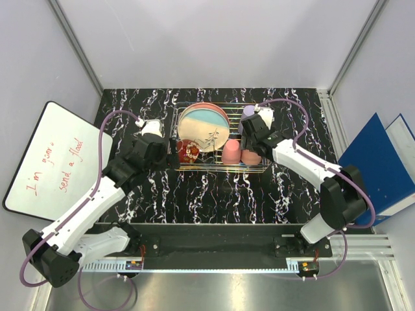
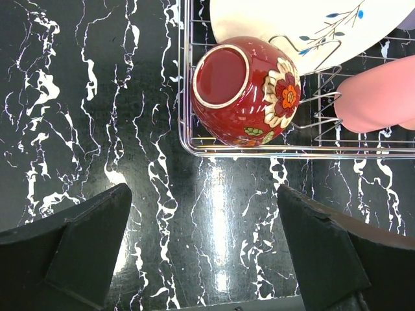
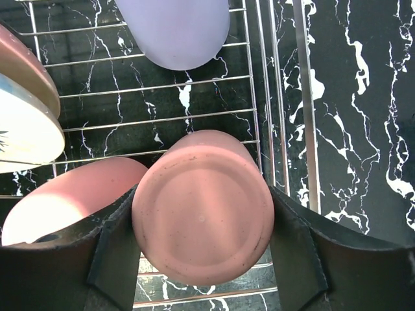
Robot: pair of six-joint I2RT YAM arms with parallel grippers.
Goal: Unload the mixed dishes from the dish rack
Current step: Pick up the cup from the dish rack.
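The silver wire dish rack [image 1: 259, 170] stands mid-table. In it two large plates [image 1: 203, 126] lean on edge, the front one cream and blue with a sprig drawing. A red flowered bowl [image 2: 243, 91] lies tipped in the rack's near left corner [image 2: 292, 154]. My left gripper [image 2: 202, 214] is open and empty over the table just outside that corner. My right gripper [image 3: 202, 194] is shut on an upturned pink cup [image 3: 204, 220], one finger on each side. A second pink cup [image 3: 65, 201] lies to its left, and the lavender cup [image 3: 175, 29] sits beyond. The blue-white bowl is hidden.
A whiteboard with red writing [image 1: 55, 155] lies at the table's left edge. A blue folder [image 1: 379, 162] lies at the right. The black marbled tabletop [image 1: 214, 194] runs between the rack and the arm bases. White walls close the back and sides.
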